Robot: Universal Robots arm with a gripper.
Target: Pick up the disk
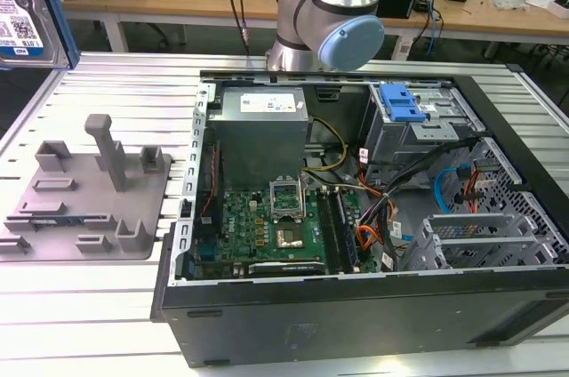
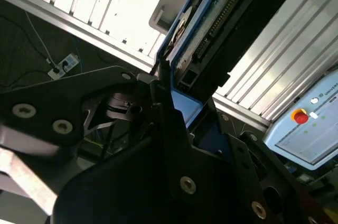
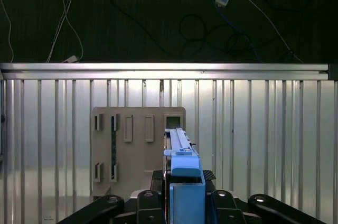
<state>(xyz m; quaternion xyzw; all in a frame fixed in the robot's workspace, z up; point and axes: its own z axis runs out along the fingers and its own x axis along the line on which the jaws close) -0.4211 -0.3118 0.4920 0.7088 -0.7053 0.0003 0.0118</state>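
gripper [image 3: 182,203] clamped on disk [image 3: 179,145], held edge-on above the slatted table [image 3: 253,129] | disk in exterior view [image 1: 27,8] aloft at 10 o'clock of frame, label facing camera | grey fixture [image 1: 89,195] below it on table, at 9 o'clock of open PC case [image 1: 373,217] | arm [image 1: 329,12] at 12 o'clock

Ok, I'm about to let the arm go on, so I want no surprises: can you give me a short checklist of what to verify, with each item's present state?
1. Silver hard drive with blue side rails held in the pincer: ok, seen edge-on in the first wrist view.
2. Drive lifted off the ribbed aluminium table: ok, it is up at the exterior view's left edge.
3. Grey plastic fixture plate with upright posts unoccupied: no, a thin dark strip sits in it.
4. Grip depth on the drive: cannot tell.
5. Open black computer case apart from the drive: ok.
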